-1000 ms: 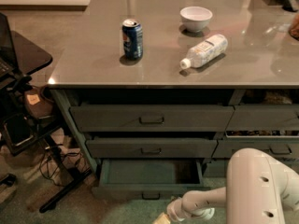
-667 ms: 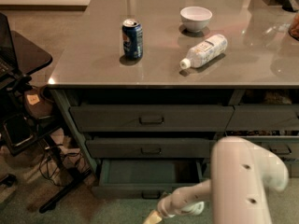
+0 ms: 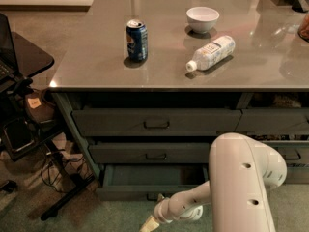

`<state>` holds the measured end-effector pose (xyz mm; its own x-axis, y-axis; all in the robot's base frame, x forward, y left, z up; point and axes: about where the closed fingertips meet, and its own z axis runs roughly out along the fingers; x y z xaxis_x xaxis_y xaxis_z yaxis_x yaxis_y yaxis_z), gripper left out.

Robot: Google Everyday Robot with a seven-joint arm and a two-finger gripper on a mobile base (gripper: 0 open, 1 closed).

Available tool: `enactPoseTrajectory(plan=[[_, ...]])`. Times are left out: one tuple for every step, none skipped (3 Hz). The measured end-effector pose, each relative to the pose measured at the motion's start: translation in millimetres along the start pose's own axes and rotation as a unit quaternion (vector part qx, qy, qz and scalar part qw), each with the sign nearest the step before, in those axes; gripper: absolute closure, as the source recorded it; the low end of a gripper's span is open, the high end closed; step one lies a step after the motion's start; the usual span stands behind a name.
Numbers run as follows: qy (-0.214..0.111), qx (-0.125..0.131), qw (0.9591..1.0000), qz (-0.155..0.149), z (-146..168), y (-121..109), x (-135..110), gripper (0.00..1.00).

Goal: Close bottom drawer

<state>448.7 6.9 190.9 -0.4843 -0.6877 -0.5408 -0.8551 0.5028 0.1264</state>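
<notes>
The wide, shallow, dark grey-green bottom drawer is seen pulled out from the lowest place in the three-drawer stack, its hollow inside exposed beneath the two shut drawers above. Just below its flat front, near the small dark bar handle, the cream-tipped gripper is held low over the floor; it is open. It is carried on the robot's thick white arm, by which the drawer's right end is covered. On the smooth grey countertop above, a blue drink can is stood upright, a small white bowl is set further back, and a clear plastic bottle is laid on its side. A black stand is placed at the left.
</notes>
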Motion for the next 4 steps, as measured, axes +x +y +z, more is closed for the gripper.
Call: enactPoseTrajectory(plan=[[-0.016,0.015,0.9995,0.022,-13.7,-22.1,10.6,0.0],[-0.051,0.053,0.9959,0.053,-44.6,-68.6,29.4,0.0],[-0.059,0.07,0.9933,0.07,-57.6,-89.4,38.8,0.0],[-0.051,0.075,0.991,0.098,-52.4,-117.7,44.6,0.0]])
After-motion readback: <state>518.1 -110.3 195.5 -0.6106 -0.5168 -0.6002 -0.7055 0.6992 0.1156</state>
